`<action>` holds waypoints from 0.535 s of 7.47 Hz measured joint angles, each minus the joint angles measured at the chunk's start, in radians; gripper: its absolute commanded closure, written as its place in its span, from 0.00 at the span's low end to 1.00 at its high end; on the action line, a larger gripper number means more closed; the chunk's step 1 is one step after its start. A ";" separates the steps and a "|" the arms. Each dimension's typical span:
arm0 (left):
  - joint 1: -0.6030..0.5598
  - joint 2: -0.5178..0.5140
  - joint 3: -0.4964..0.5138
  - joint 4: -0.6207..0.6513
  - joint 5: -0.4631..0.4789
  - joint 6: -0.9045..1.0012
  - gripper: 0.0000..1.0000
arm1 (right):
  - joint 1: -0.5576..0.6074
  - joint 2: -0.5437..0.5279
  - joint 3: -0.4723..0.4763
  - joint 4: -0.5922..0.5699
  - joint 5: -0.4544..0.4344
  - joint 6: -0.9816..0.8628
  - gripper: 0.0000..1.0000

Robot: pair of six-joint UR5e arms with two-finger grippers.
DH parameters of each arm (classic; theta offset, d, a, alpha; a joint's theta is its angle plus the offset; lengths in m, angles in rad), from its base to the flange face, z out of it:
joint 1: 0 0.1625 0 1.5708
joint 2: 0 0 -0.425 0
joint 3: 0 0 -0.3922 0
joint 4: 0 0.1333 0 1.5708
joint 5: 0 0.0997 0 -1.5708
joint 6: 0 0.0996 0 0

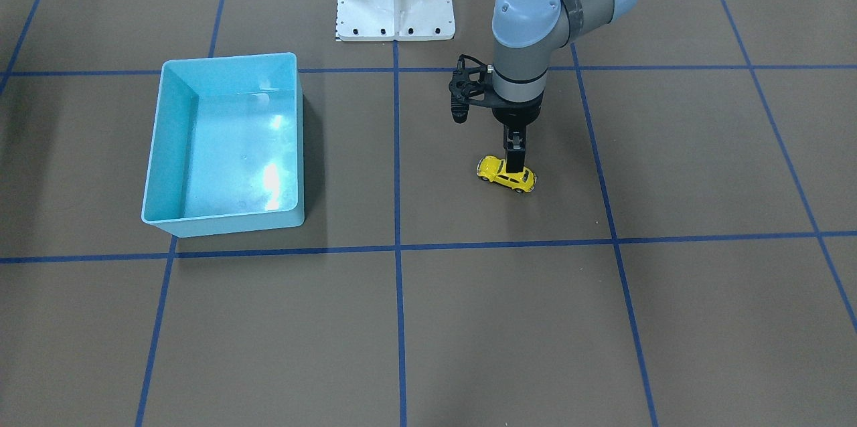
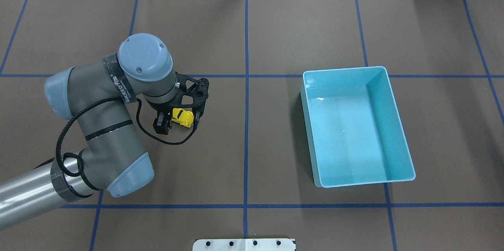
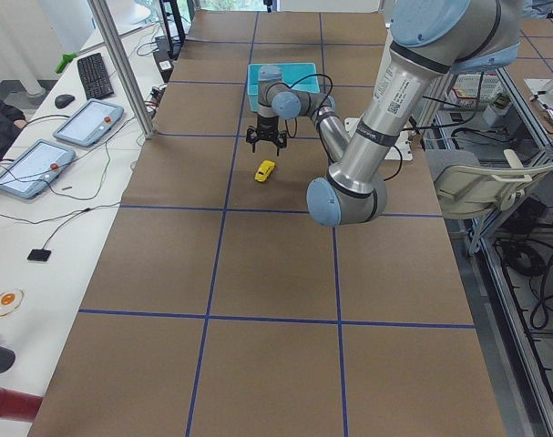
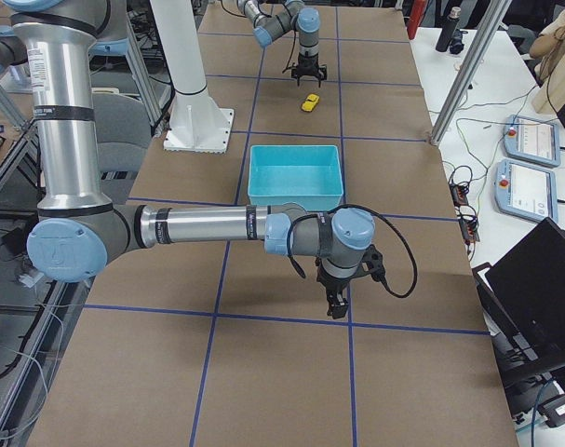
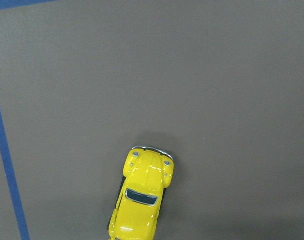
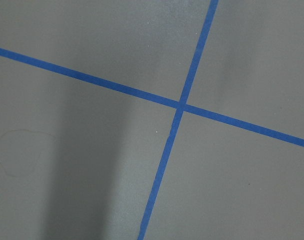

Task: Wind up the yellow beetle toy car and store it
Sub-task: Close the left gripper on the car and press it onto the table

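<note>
The yellow beetle toy car (image 1: 507, 175) stands on its wheels on the brown table, left of centre in the overhead view (image 2: 182, 117). My left gripper (image 1: 514, 160) points straight down and hovers a little above the car, open and empty. The gap between them shows in the exterior left view (image 3: 265, 170). The left wrist view shows the car (image 5: 141, 195) at the bottom edge, with no fingers in view. My right gripper (image 4: 336, 307) hangs over bare table far from the car; I cannot tell whether it is open or shut.
An empty light-blue bin (image 2: 310, 125) stands on the table's right half, well away from the car (image 1: 155, 146). Blue tape lines grid the brown mat. The white robot base plate (image 1: 395, 19) sits at the table's near edge.
</note>
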 measured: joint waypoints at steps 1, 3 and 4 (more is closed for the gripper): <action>-0.002 -0.004 0.027 -0.022 -0.001 0.001 0.00 | 0.000 0.000 -0.002 0.000 0.000 0.000 0.00; -0.002 -0.025 0.056 -0.036 0.000 0.003 0.00 | 0.000 0.003 -0.003 0.000 -0.002 -0.001 0.00; -0.003 -0.035 0.070 -0.039 -0.001 0.003 0.00 | 0.000 0.009 0.001 0.000 -0.002 0.000 0.00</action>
